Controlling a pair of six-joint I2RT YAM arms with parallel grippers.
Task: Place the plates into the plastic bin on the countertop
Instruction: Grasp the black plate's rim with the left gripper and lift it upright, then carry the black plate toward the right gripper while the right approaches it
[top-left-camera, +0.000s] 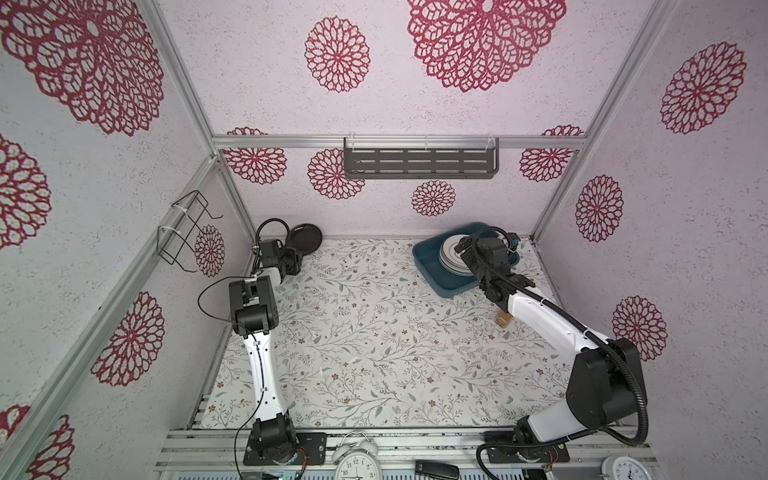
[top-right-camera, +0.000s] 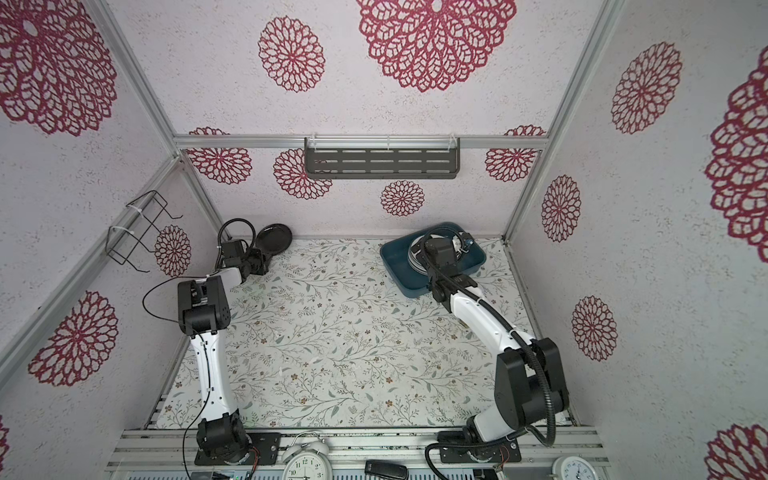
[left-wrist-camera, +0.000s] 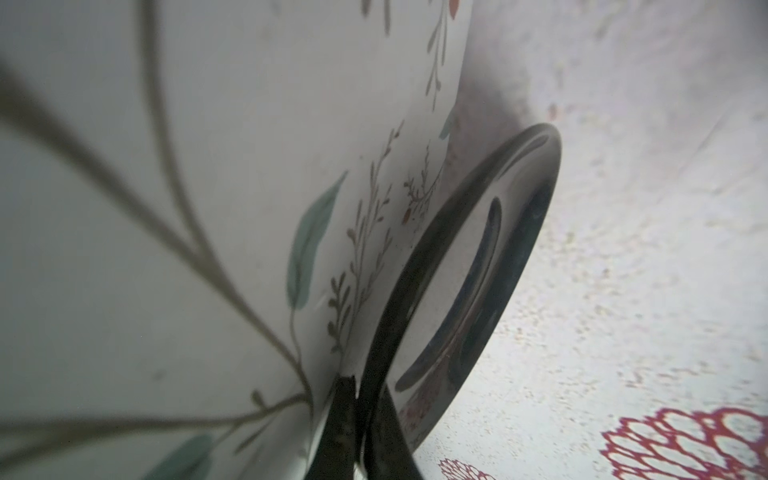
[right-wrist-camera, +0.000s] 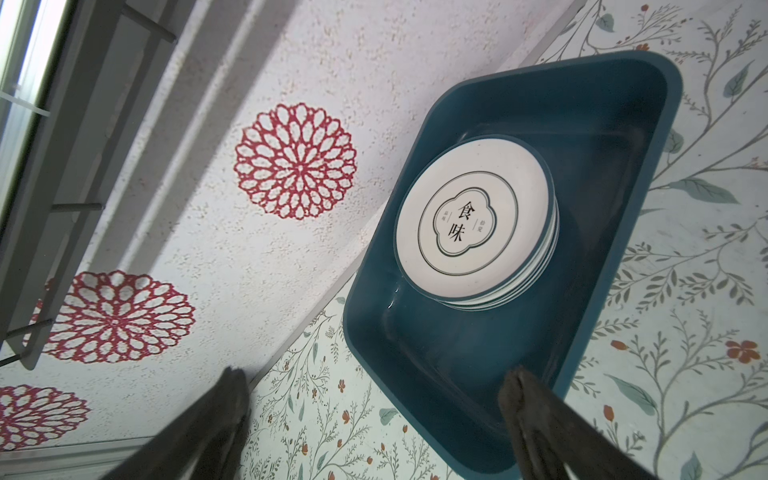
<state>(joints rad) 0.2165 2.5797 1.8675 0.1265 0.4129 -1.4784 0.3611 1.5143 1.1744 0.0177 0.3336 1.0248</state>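
A small black plate (top-left-camera: 304, 238) (top-right-camera: 273, 237) stands tilted at the back left corner of the countertop (top-left-camera: 374, 332), close to the back wall. My left gripper (top-left-camera: 298, 254) (left-wrist-camera: 358, 409) is shut on the lower rim of this black plate (left-wrist-camera: 478, 249). The teal plastic bin (top-left-camera: 426, 266) (top-right-camera: 395, 259) (right-wrist-camera: 673, 104) sits at the back right and holds a stack of white plates (top-left-camera: 451, 257) (right-wrist-camera: 473, 220). The top one has a dark cloud outline. My right gripper (top-left-camera: 464, 250) (right-wrist-camera: 378, 384) hangs open over the bin's near end, empty.
A grey slotted shelf (top-left-camera: 419, 164) hangs on the back wall and a black wire rack (top-left-camera: 185, 232) on the left wall. A small wooden block (top-left-camera: 505, 321) lies under the right arm. Two clocks (top-left-camera: 355, 463) (top-left-camera: 623, 467) stand past the front edge.
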